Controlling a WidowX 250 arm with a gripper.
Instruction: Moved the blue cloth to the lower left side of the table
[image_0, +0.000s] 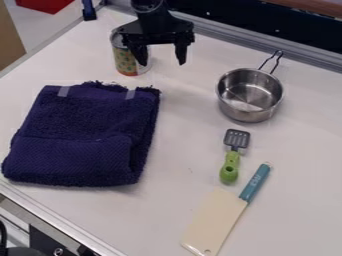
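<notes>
The blue cloth (83, 135) lies folded on the left part of the white table (174, 200), its lower left corner close to the table's front left edge. Two pale strips show along its upper part. At the top, the black gripper (161, 59) hangs above and beyond the cloth's far edge, apart from it. Its two fingers are spread, with nothing held between them.
A patterned can (127, 59) stands behind the gripper's left finger. To the right is a steel pot (250, 97) with its handle pointing away. Nearer are a green-handled spatula (230, 162) and a cream-bladed cleaver with a teal handle (217, 220). A metal rail runs along the back.
</notes>
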